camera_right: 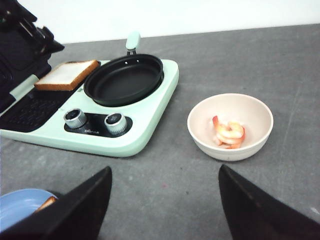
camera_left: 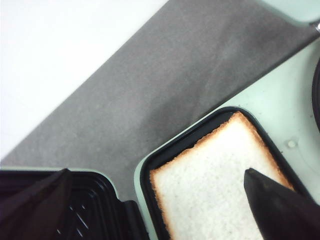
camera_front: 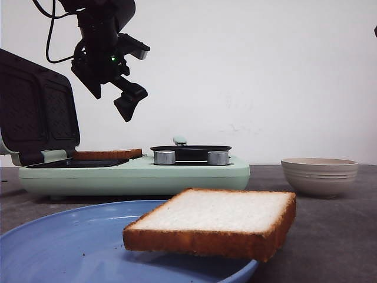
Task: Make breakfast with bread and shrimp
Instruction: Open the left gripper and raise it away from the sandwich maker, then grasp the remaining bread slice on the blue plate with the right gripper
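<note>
One bread slice [camera_front: 212, 221] lies on the blue plate [camera_front: 53, 247] at the front. A second bread slice [camera_left: 220, 185] lies flat in the black tray of the green sandwich maker [camera_front: 135, 174]. High above that tray hangs my left gripper [camera_left: 157, 205], open and empty, its fingers apart on either side of the slice below. Orange-pink shrimp [camera_right: 229, 134] lie in the beige bowl [camera_right: 200, 135] to the right of the maker. My right gripper [camera_right: 165, 205] is open and empty over bare table, between the plate and the bowl.
The maker's lid [camera_front: 35, 112] stands open at the left. A black frying pan [camera_right: 124, 79] sits on the maker's right half, with two silver knobs [camera_right: 95, 120] in front of it. Grey table surface [camera_right: 250, 60] surrounds the bowl.
</note>
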Controlling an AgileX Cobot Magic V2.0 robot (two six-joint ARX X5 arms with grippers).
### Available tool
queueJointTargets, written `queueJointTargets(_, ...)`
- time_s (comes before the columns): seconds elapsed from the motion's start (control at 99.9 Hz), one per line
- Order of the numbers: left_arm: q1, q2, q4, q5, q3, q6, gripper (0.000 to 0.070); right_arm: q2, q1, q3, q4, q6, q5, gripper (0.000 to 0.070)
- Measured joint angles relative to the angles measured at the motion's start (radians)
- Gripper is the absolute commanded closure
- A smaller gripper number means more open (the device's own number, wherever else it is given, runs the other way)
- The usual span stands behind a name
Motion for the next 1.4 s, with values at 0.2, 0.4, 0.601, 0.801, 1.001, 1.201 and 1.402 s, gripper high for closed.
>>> queueJointTargets(0.2,-0.006,-0.039,-0.051,0.068,0.000,-0.137,0.0662,0.000,0.000,0.000,-0.048,0.010,-0.001,0.0282)
queueJointTargets(0.4,-0.025,-0.258,-0.047,0.152,-0.001,-0.248,0.0626,0.031,0.000,0.000,0.006,0.051,-0.040,0.0297)
queueJointTargets(0.601,-0.003,-0.489,-0.149,0.246,0.007,-0.359,0.0662,0.152,0.000,0.000,0.114,0.108,-0.132,0.0297)
queueJointTargets(0.801,0.026,-0.665,-0.356,0.364,-0.015,-0.360,0.0697,0.303,0.000,0.000,0.113,0.177,-0.210,0.0297)
queueJointTargets(1.001,0.028,-0.883,-0.442,0.446,-0.080,-0.334,0.0697,0.481,0.000,0.014,0.013,0.234,-0.349,0.0284)
queueJointTargets(1.201,0.018,-1.103,-0.435,0.450,-0.182,-0.331,0.0697,0.684,0.023,0.098,-0.091,0.233,-0.514,0.0269)
queueJointTargets(1.402,0.012,-1.281,-0.436,0.451,-0.356,-0.346,0.0697,0.794,0.060,0.120,-0.095,0.206,-0.496,0.0263)
